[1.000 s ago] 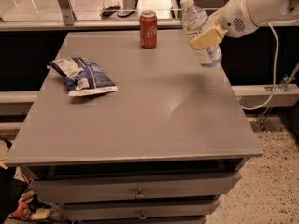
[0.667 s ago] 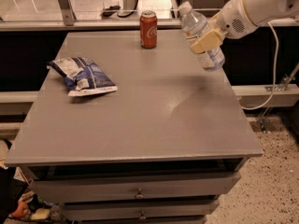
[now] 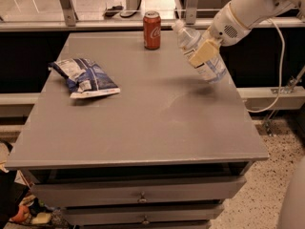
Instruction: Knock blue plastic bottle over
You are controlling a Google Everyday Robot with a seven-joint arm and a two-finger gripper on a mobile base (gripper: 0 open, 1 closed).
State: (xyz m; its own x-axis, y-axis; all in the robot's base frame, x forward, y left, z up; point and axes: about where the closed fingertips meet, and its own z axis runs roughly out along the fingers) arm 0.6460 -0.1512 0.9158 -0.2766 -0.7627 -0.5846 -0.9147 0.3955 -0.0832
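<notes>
The blue plastic bottle [image 3: 213,69] is clear and bluish with a white cap and a white label. It is held in the air over the right side of the grey table [image 3: 157,123] and leans steeply, its cap pointing up and left toward the red soda can [image 3: 152,30]. My gripper [image 3: 203,52] reaches in from the upper right on the white arm and grips the middle of the bottle. The bottle's base is just above the tabletop near the right edge.
A blue-and-white chip bag [image 3: 84,77] lies at the left of the table. A railing and counter run behind the table. A white cable [image 3: 279,75] hangs at the right. Drawers sit below the tabletop.
The bottle has tipped further, its cap swinging left and down. My gripper has moved a little left and down with it. The can and the bag have not moved.
</notes>
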